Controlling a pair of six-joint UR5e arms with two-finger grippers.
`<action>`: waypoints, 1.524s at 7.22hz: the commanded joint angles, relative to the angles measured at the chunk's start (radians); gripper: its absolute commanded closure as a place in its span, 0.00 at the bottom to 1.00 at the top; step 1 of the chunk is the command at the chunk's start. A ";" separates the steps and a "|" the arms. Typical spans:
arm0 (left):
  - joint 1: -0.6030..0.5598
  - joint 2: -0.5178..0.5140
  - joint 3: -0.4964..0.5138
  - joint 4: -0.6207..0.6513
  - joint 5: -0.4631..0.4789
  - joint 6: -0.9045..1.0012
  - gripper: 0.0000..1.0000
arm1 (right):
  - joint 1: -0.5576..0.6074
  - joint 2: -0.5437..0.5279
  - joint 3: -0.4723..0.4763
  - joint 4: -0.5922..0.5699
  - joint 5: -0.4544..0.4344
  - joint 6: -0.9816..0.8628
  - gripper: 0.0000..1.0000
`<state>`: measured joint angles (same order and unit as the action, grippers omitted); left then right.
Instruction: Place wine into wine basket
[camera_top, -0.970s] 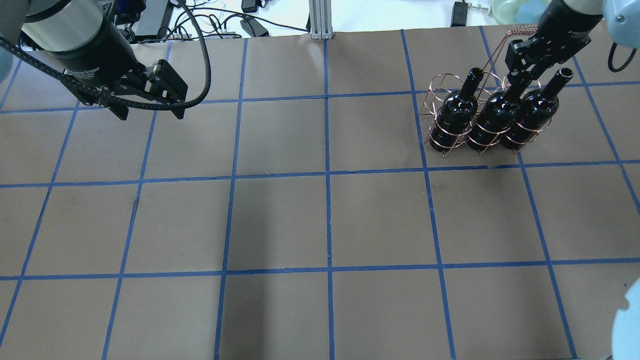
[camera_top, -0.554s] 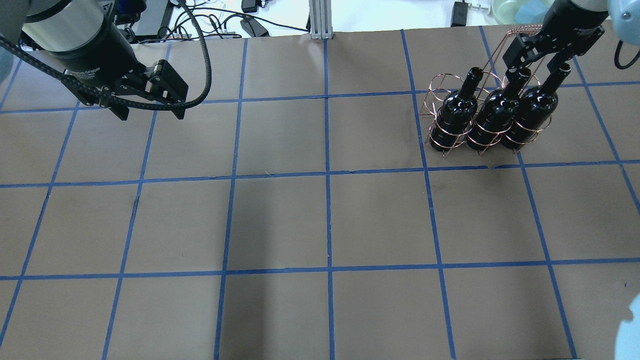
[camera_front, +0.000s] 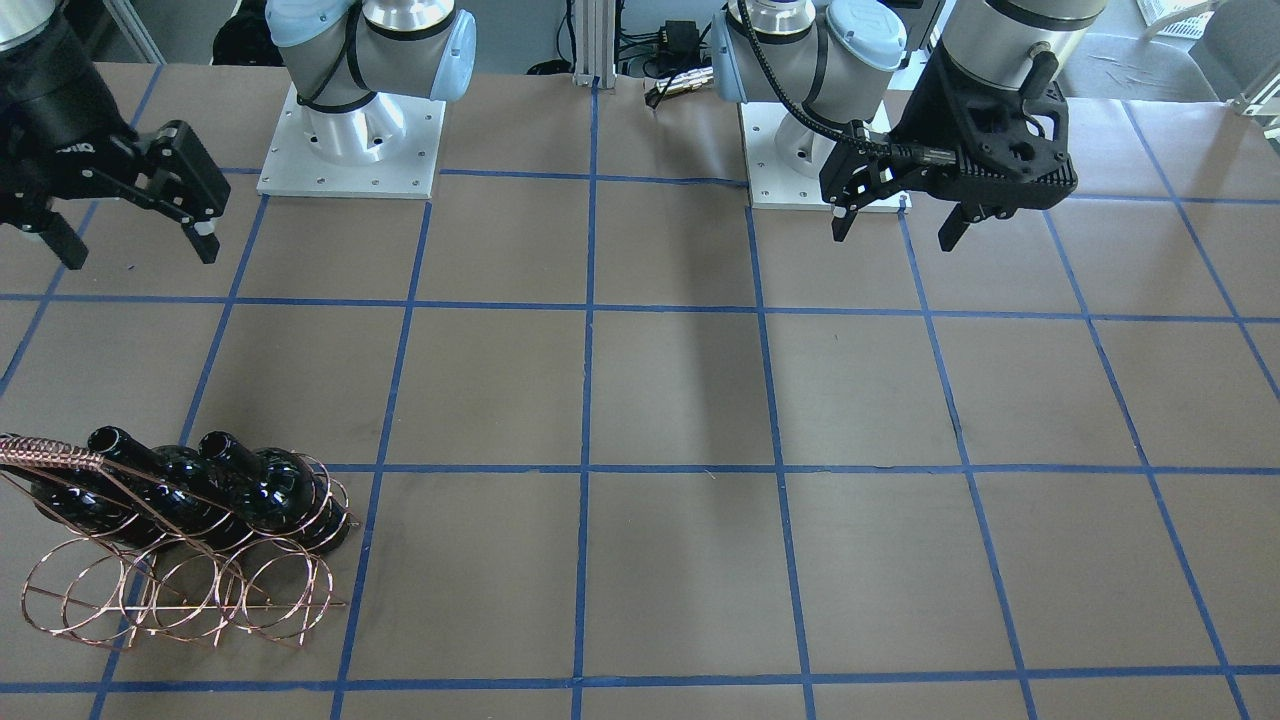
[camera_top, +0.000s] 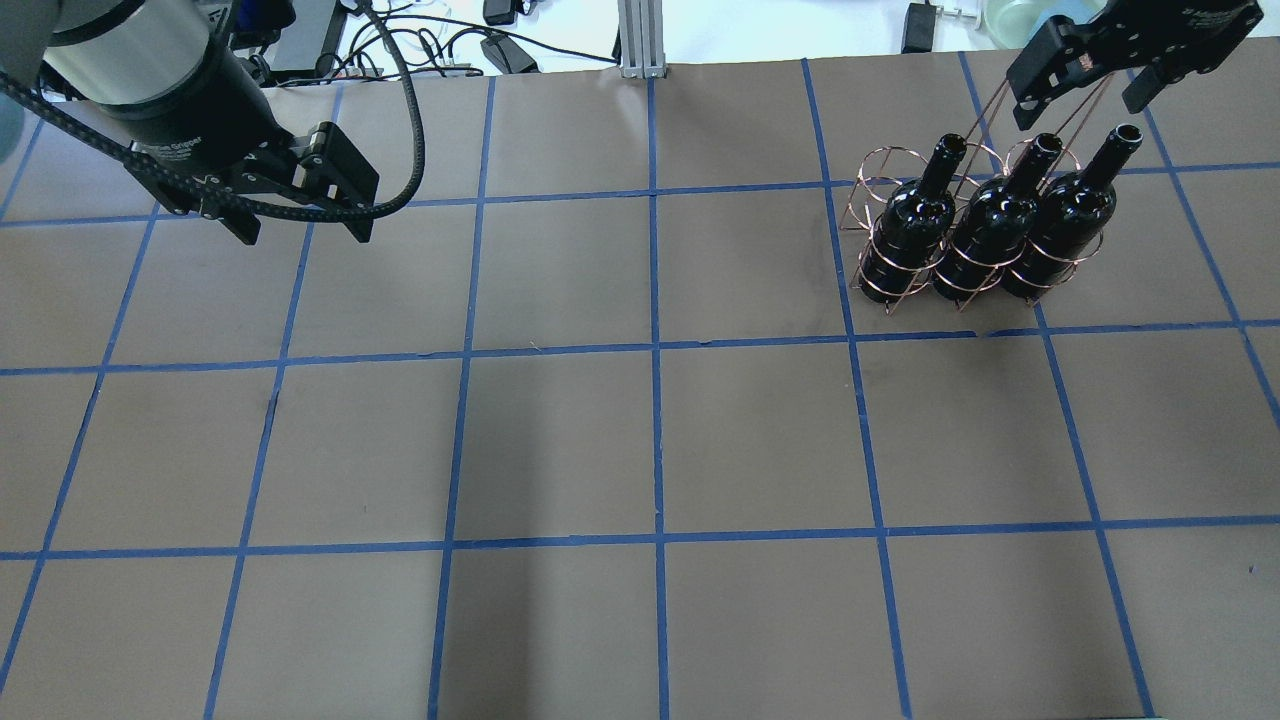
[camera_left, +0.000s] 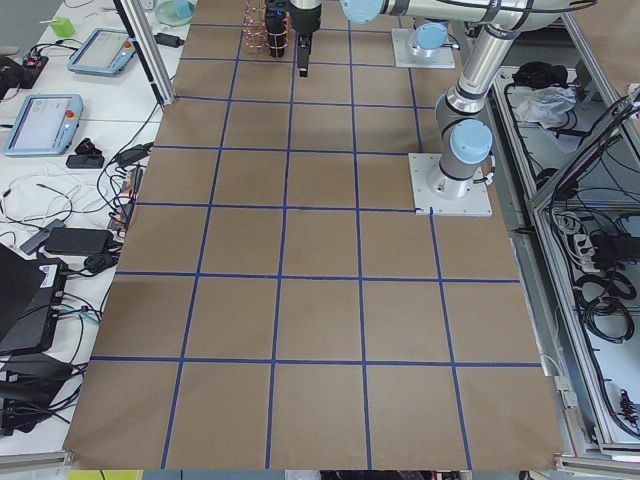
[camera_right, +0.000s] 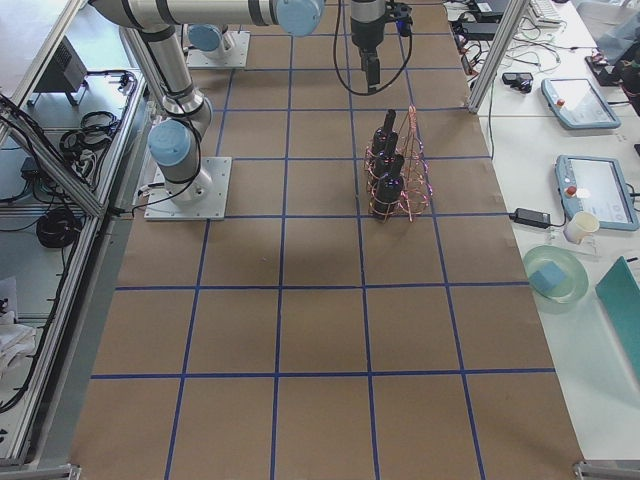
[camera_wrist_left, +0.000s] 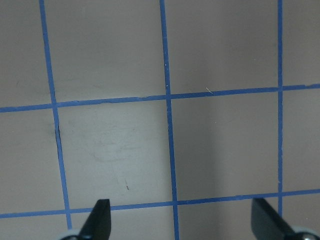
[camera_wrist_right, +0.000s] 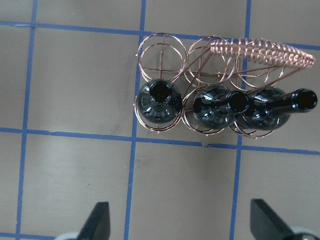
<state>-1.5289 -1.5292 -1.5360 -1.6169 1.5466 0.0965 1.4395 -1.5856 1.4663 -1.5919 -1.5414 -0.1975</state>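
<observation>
Right gripper (camera_top: 1076, 113): we log its fingers spread wide and empty, hanging above the basket (camera_wrist_right: 260, 50), clear of the bottle necks. The wine (camera_wrist_right: 212, 112) stands upright in the middle ring of the basket's robot-side row, between two other bottles (camera_wrist_right: 159, 106). The basket sits by the far edge of the bench (camera_top: 640, 450), toward the right end. Left gripper (camera_top: 303, 232): fingers apart, empty, over the left half.

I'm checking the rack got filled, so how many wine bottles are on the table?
3. All stand in the wine basket, in the row nearer the robot: left bottle, middle bottle, right bottle, as seen from overhead. The far rings are empty; none appear hidden.
</observation>
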 joint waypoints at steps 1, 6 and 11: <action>0.001 0.000 -0.001 0.002 0.006 0.000 0.00 | 0.091 -0.002 0.022 0.007 -0.006 0.151 0.00; 0.007 0.000 -0.003 0.003 0.006 0.006 0.00 | 0.168 0.065 0.026 -0.050 -0.066 0.187 0.04; 0.007 0.001 -0.004 0.003 0.047 0.006 0.00 | 0.151 0.052 0.043 -0.053 -0.063 0.199 0.00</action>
<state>-1.5204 -1.5284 -1.5391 -1.6152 1.5762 0.1031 1.5916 -1.5333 1.5080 -1.6454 -1.6049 -0.0019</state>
